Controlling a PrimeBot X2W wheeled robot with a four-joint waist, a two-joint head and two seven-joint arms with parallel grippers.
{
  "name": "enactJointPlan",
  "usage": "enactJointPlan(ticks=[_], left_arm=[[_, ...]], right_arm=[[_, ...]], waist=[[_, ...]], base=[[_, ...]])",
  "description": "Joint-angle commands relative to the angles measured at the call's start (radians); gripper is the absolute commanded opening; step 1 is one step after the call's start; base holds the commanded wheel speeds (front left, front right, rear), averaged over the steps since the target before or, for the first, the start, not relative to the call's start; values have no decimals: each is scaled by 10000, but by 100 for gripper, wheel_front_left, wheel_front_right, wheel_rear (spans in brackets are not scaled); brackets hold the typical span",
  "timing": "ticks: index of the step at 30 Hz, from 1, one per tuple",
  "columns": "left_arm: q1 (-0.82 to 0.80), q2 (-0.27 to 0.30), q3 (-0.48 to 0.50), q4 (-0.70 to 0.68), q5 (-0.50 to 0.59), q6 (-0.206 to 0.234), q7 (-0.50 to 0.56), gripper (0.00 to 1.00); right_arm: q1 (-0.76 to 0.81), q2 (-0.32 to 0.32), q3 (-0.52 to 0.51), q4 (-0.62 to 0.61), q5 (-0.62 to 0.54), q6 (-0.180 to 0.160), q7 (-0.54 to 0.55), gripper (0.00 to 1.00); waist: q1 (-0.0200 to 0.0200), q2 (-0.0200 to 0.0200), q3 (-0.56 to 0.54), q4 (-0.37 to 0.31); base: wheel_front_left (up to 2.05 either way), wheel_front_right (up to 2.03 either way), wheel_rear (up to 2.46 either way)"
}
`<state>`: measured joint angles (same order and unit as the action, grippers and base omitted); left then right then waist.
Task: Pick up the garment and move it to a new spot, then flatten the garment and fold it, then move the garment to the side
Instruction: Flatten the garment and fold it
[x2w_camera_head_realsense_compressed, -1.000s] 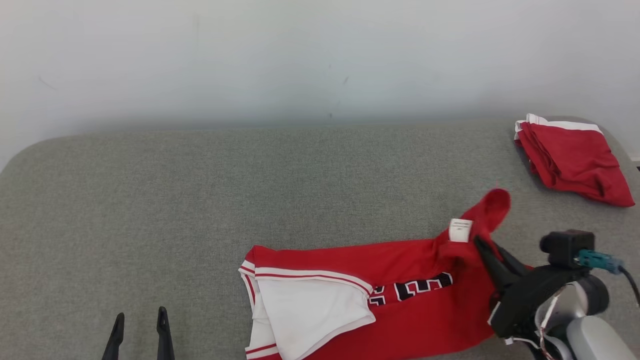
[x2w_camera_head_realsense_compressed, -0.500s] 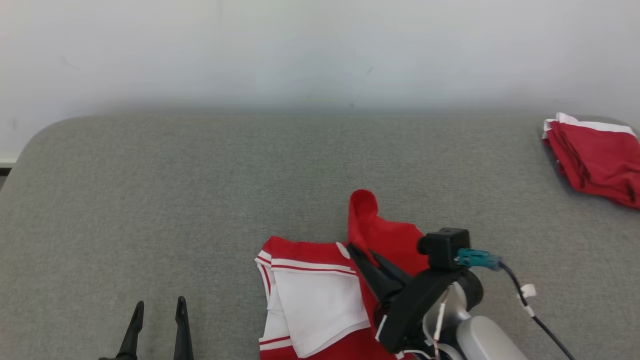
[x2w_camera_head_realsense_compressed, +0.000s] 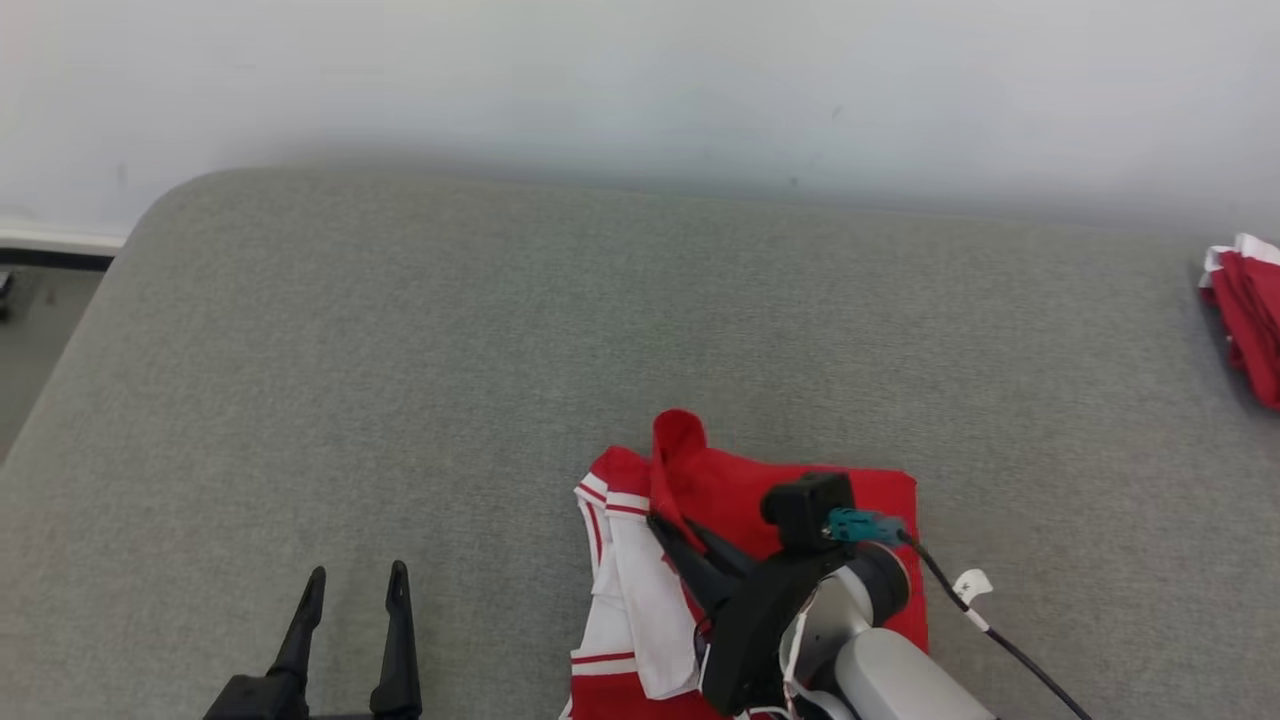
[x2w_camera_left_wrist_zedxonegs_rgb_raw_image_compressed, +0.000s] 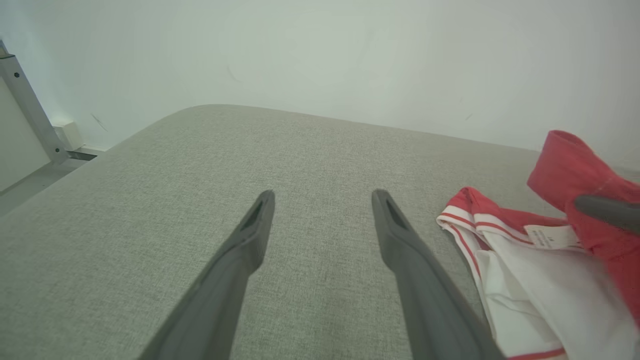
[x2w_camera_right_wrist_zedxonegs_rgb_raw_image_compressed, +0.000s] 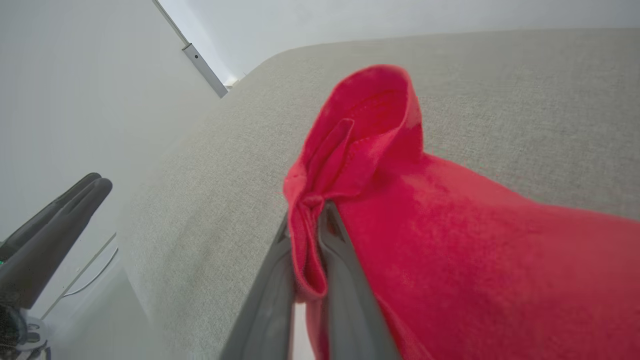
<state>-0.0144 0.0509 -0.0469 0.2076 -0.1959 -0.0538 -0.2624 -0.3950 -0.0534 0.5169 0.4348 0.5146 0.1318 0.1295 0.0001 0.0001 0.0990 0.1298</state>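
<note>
Half the folding is looking done: the right fingers (x2w_camera_right_wrist_zedxonegs_rgb_raw_image_compressed: 345, 300) are pinching the red shirt (x2w_camera_head_realsense_compressed: 860, 490) by its edge on the near worktop (x2w_camera_head_realsense_compressed: 400, 350), the left fingers (x2w_camera_left_wrist_zedxonegs_rgb_raw_image_compressed: 240, 265) are hanging wide apart, and moving it aside is not yet happening.

A grey fabric-covered tabletop (x2w_camera_head_realsense_compressed: 400, 350) with rounded corners spans the head view. A plain pale wall (x2w_camera_head_realsense_compressed: 640, 80), evenly lit, runs behind it at 12 o'clock. At 9 o'clock a white skirting (x2w_camera_head_realsense_compressed: 60, 238) meets grey floor (x2w_camera_head_realsense_compressed: 35, 340). In the left wrist view a metal post (x2w_camera_left_wrist_zedxonegs_rgb_raw_image_compressed: 27, 107) stands at 10 o'clock.
</note>
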Motion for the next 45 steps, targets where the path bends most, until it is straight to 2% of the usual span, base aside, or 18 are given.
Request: enactJointPlan(ticks=[1, 10, 11, 12, 13, 14, 21, 27, 35, 38, 45], left_arm=[[-168, -12, -46, 59, -159, -31, -22, 100], [-379, -12, -115, 219, -228, -25, -22, 100], [-360, -12, -77, 233, -222, -28, -22, 100], [-330, -10, -29, 242, -207, -33, -22, 100], [-330, -10, -29, 242, -207, -33, -22, 100], [-288, -12, 22, 251, -184, -40, -22, 100], [-72, -10, 371, 262, -47, -81, -22, 100], [-3, -12, 614, 194, 23, -146, -22, 100], [194, -12, 837, -26, 236, -181, -22, 100], [266, -11, 910, -156, 359, -191, -22, 100], [366, -12, 954, -473, 706, -159, -22, 100]], right_arm=[[-162, 48, 202, 250, 161, -28, -137, 0], [-622, 47, 1069, 1586, 594, -28, -946, 0], [-702, 47, 1147, 1687, 672, -28, -1020, 12], [-803, 47, 1233, 1720, 742, -28, -1138, 44], [-803, 47, 1233, 1720, 742, -28, -1138, 44], [-863, 48, 1306, 1768, 835, -28, -1258, 98], [-1287, 42, 1065, 1731, 637, -28, -2480, 100], [-1182, -503, -264, 1302, -84, -28, -3422, 100], [123, -1210, -2146, 330, -846, -28, -3856, 100], [775, -1189, -2903, -134, -1287, -29, -3931, 100], [2342, -621, -4327, -1546, -2207, -29, -3954, 100]], waist=[[-1, -1, 136, 253], [-1, -1, 195, 489], [-1, -1, 178, 464], [-1, -1, 165, 429], [-1, -1, 165, 429], [-1, -1, 140, 388], [-1, -1, -37, 62], [-1, -1, -162, -182], [-1, -1, -263, -431], [-1, -1, -297, -541], [-1, -1, -381, -870]], base=[[0, 0, 0], [0, 0, 0], [0, 0, 0], [0, 0, 0], [0, 0, 0], [0, 0, 0], [0, 0, 0], [0, 0, 0], [0, 0, 0], [0, 0, 0], [0, 0, 0]])
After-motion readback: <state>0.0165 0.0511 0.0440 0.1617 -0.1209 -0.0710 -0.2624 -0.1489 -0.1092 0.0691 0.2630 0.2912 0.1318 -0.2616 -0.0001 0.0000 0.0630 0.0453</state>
